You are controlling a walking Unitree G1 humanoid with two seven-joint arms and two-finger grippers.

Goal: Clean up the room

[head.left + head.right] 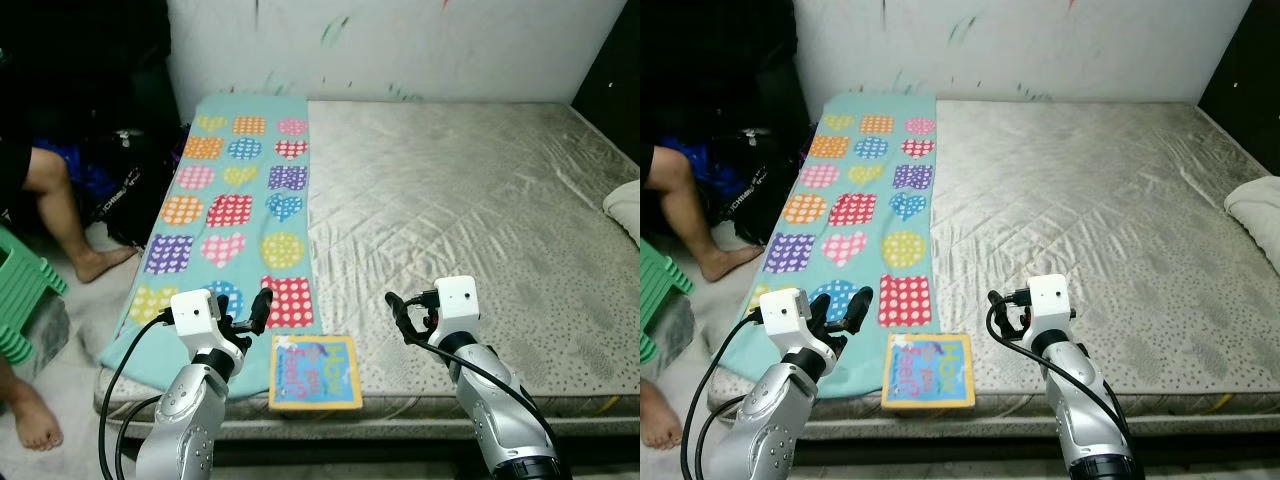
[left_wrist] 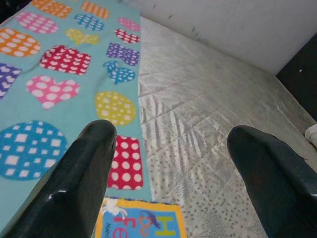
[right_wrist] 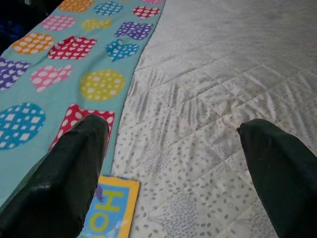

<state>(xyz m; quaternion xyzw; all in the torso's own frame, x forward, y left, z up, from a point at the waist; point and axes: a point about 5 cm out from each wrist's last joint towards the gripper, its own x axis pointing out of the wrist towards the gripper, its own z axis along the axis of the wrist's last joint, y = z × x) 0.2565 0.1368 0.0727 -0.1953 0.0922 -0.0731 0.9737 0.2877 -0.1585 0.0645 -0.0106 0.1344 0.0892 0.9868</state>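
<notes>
Teal blanket w/ polka-dot hearts & squares – silver-grey quilted mattress.

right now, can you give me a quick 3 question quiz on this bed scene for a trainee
1. True or false: the book lies at the near edge of the mattress.
2. The patterned blanket covers which side of the bed: A the robot's left, B the robot's right?
3. Fill in: both the left gripper and the right gripper hang with fingers ____.

Key: 1 true; 2 A; 3 open.

books: 1 | blankets: 1 | mattresses: 1 | stools: 1
</notes>
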